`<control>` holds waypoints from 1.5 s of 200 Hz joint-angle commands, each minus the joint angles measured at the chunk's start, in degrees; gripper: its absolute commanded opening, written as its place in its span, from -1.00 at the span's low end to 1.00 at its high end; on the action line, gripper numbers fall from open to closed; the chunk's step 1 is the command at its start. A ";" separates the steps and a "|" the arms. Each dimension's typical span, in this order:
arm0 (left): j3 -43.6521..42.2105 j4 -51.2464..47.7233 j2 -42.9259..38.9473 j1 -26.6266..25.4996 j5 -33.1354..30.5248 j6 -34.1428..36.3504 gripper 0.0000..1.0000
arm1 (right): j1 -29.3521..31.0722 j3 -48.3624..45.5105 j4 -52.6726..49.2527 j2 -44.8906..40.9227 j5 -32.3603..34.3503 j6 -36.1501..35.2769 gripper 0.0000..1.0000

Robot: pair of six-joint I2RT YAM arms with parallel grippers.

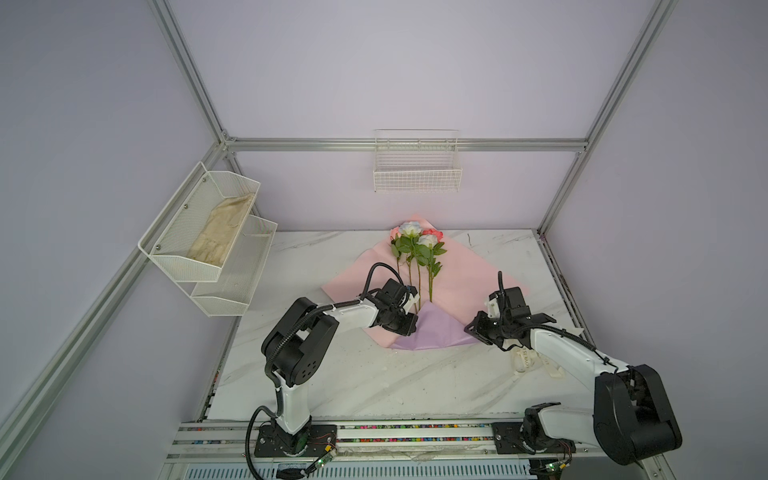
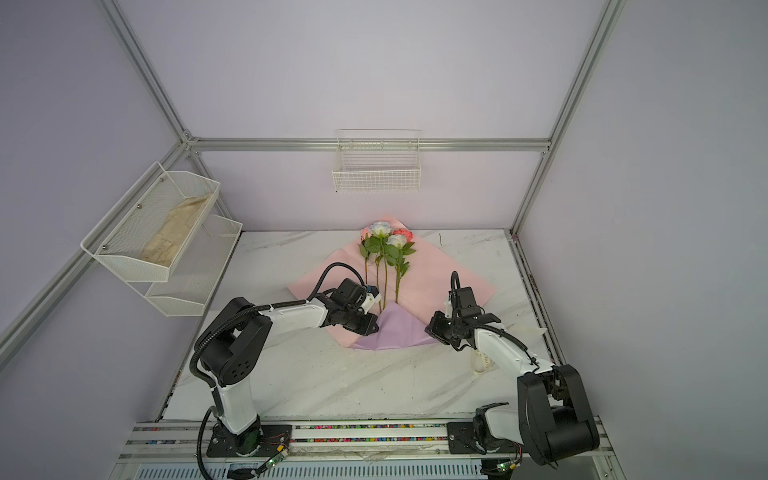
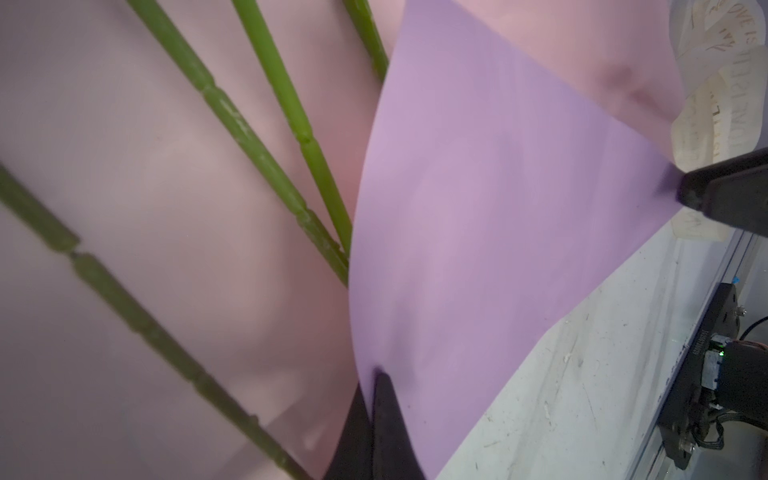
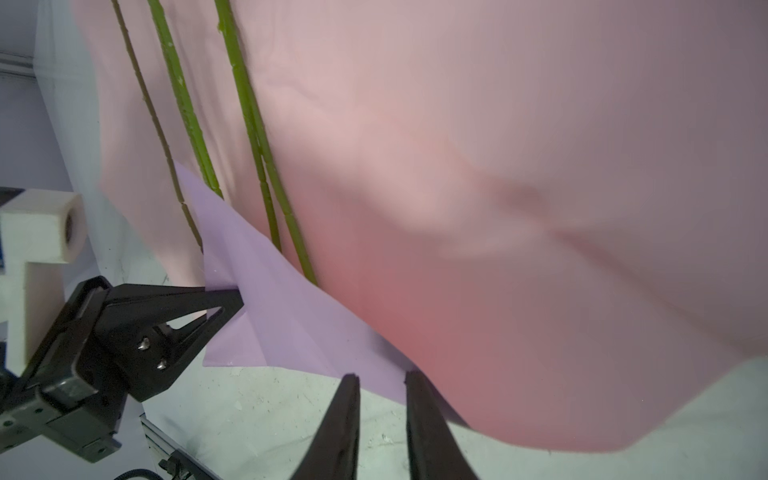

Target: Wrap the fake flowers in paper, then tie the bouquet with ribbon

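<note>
The bouquet (image 1: 415,245) lay flat toward the back of the marble table (image 1: 353,374), roses pointing at the rear wall and stems (image 3: 291,112) bare on the open pink wrap paper (image 1: 457,282). The paper's near corner was turned up over the stem ends as a lilac flap (image 1: 432,328). The left gripper (image 4: 233,298) was clenched on one side edge of that flap. The right gripper (image 4: 383,376) sat at the opposite edge with its jaws a narrow gap apart. The paper reached its fingertips, but no pinch showed. The printed ribbon (image 1: 525,359) lay on the table under the right arm, so the tying itself looked some way off.

The risks appeared to lie in the paper. A one-sided hold could let the flap twist or spring flat if the left arm pulled before the right had bitten. A hard tug might tear the thin sheet at the pinch. The loose stems, held by nothing, could roll or fan apart as the sides were folded in.
</note>
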 commanded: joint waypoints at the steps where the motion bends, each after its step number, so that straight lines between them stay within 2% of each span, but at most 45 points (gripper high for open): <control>1: 4.69 -0.40 -1.00 0.40 -0.61 -1.33 -1.00 | -0.18 0.54 -1.74 1.43 3.03 -1.35 -0.53; 30: 2.82 -0.41 -1.53 0.42 -1.21 -1.96 -1.00 | -0.21 1.40 -3.80 3.94 9.11 -2.58 -0.54; 68: 1.65 0.01 -1.81 0.58 -1.15 -2.06 -1.00 | -0.22 1.33 -2.48 6.12 8.26 -2.95 -0.52; 92: 1.72 0.16 -1.76 0.58 -1.50 -2.32 -1.00 | -0.05 3.25 -4.31 4.57 8.14 -3.20 -0.49; 123: 1.76 0.11 -1.71 0.67 -1.69 -2.94 -1.00 | 1.62 4.06 -3.30 -1.50 2.84 -3.28 -0.49; 147: 1.61 0.08 -1.69 0.67 -1.66 -3.22 -1.00 | 5.18 3.48 -2.48 -0.23 -0.47 -2.95 -0.58; 167: 1.45 0.07 -1.57 0.66 -1.36 -3.30 -1.00 | 8.41 3.48 -2.46 2.52 2.39 -2.31 -0.63; 190: 1.40 -0.23 -2.05 0.67 -1.18 -3.13 -1.00 | 8.59 3.88 -3.78 5.91 9.21 -1.18 -0.69; 205: 1.11 -0.29 -2.95 0.67 -1.25 -3.04 -1.00 | 8.63 3.84 -3.48 7.52 11.40 -1.27 -0.71; 216: 1.50 -1.68 -4.06 0.67 -2.04 -3.27 -0.89 | 8.65 4.00 -3.61 8.96 12.68 -1.26 -0.72; 226: 1.58 -3.13 -5.82 0.67 -3.68 -3.84 -0.58 | 8.62 4.19 -3.71 10.00 12.92 -1.39 -0.72; 240: 1.34 -5.13 -9.05 0.67 -6.40 -4.34 -0.34 | 8.59 3.98 -3.64 10.88 12.80 -1.62 -0.72; 250: 1.03 -6.43 -11.48 0.67 -7.91 -4.74 -0.07 | 8.62 3.84 -3.41 10.98 12.46 -1.70 -0.72; 277: -0.89 -6.56 -17.53 0.25 -5.97 -6.54 -0.03 | 8.64 3.67 -3.03 11.07 11.92 -1.62 -0.72; 300: -3.17 -4.59 -19.20 -1.52 0.64 -7.33 -0.22 | 8.61 3.48 -2.59 11.10 11.66 -1.31 -0.72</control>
